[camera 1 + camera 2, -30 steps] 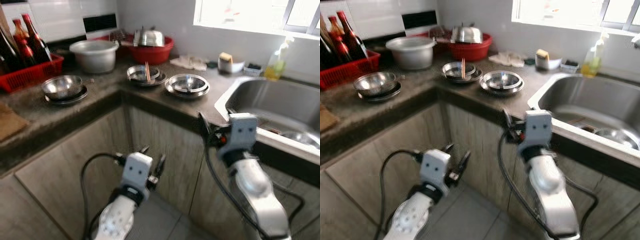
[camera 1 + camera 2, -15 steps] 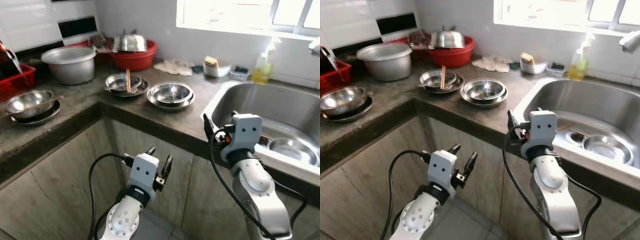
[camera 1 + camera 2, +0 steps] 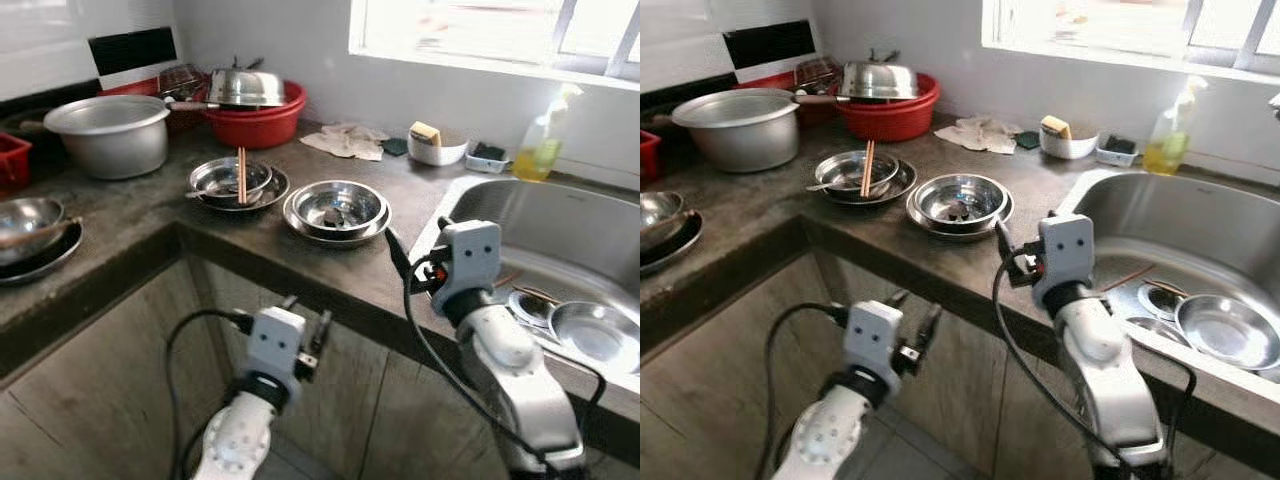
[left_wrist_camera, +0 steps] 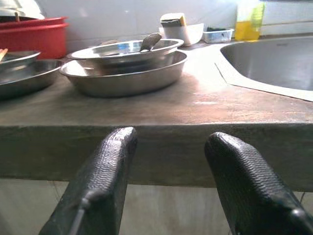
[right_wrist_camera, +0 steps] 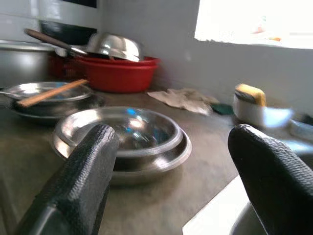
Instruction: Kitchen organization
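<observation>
Right gripper [image 5: 168,181], fingers spread and empty, sits level with and just short of the stacked steel bowls [image 3: 337,209]; left gripper [image 3: 305,335], likewise spread, hangs farther off below the counter edge [image 4: 156,142].

1. My left gripper [image 4: 168,188] hangs low at about 7 o'clock in the head view, fingers [image 4: 100,181] spread apart, nothing between them.
2. My right gripper [image 5: 176,178] is raised higher, at about 4 o'clock, forearm bent upward, fingers [image 5: 83,171] parted wide and empty.
</observation>
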{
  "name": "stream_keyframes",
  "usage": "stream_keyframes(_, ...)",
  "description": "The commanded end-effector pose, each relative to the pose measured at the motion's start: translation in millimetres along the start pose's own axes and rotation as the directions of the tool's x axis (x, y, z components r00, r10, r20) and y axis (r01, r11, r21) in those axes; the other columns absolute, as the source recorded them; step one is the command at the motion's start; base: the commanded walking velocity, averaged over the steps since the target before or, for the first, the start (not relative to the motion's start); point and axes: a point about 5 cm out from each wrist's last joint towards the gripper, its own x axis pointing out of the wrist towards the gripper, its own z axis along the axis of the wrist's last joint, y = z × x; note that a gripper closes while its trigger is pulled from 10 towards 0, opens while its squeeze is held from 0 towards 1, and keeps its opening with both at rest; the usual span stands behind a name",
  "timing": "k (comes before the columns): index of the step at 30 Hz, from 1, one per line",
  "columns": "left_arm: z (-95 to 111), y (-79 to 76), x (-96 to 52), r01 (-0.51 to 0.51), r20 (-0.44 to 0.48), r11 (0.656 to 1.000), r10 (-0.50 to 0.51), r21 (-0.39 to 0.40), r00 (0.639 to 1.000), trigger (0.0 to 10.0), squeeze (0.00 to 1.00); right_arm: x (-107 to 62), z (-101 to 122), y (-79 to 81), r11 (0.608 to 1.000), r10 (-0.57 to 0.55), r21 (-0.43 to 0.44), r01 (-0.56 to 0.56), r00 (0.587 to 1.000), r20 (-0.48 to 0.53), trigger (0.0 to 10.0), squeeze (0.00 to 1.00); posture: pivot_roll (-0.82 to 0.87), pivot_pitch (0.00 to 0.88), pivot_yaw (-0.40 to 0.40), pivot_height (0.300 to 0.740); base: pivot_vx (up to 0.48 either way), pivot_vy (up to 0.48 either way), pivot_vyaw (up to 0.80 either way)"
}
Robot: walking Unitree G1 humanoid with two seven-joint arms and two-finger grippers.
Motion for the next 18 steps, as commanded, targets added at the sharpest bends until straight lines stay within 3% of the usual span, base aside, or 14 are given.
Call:
stream_keyframes(1, -5, 1.8, -3.9, -0.001, -0.026, 1.000, 0.001, -0.002, 1.000, 10.0, 0.00, 5.5, 2, 7.6, 0.998, 0.059, -0.007, -0.059, 0.998, 0.019, 10.0, 0.00, 0.00, 0.000, -0.065, 0.740, 0.000, 0.000, 0.00)
stream_keyframes(13, -1, -12.1, -10.6, 0.037, -0.017, 0.997, -0.038, -0.060, 0.999, 10.0, 0.00, 40.0, -1, -8.9, 0.954, 0.252, -0.158, -0.253, 0.967, -0.026, 10.0, 0.00, 0.01, 0.013, -0.088, 0.740, 0.000, 0.000, 0.00)
stream_keyframes(18, 0, -13.9, -11.4, 0.041, -0.015, 0.997, -0.042, -0.063, 0.999, 10.0, 0.00, 43.3, -1, -10.5, 0.949, 0.266, -0.165, -0.267, 0.964, -0.028, 10.0, 0.00, 0.01, 0.018, -0.090, 0.740, 0.000, 0.000, 0.00)
